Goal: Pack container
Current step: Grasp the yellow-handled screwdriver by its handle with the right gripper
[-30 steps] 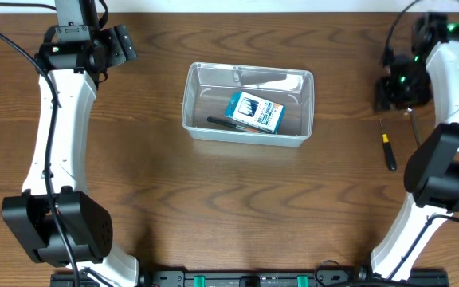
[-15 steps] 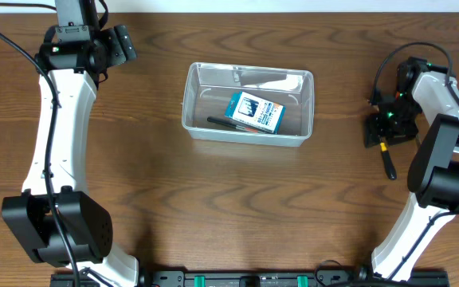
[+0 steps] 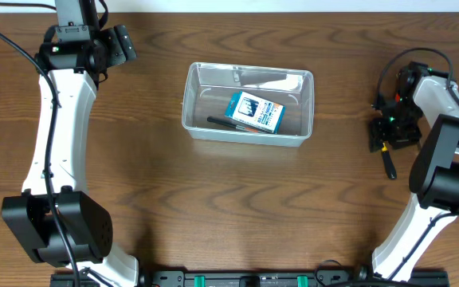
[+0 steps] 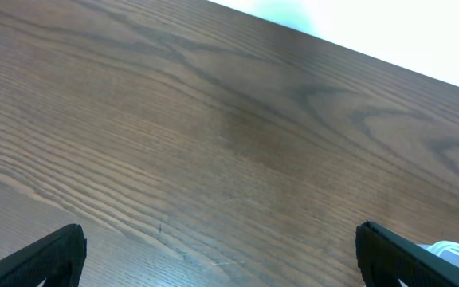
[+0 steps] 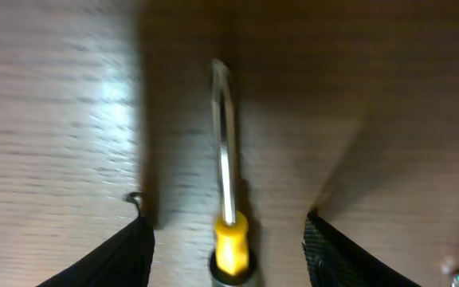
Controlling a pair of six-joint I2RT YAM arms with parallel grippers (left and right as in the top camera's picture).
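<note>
You are lining up right gripper (image 3: 389,132) over screwdriver (image 5: 228,159), right edge of overhead frame. Jaws standing partly open, straddling shaft, gripping nothing yet. Be centring near yellow collar, closing squarely so tool is not rolling away.

Left gripper (image 4: 221,249) hanging wide open, empty, upper left. Container (image 3: 188,104) sitting upper centre, well apart, holding blue-and-white box (image 3: 255,112) and black pen-like tool (image 3: 223,122), both crowding likely drop spot.

Print on box (image 3: 254,112) unreadable

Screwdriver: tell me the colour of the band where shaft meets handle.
The band is yellow; the right wrist view shows it best.
</note>
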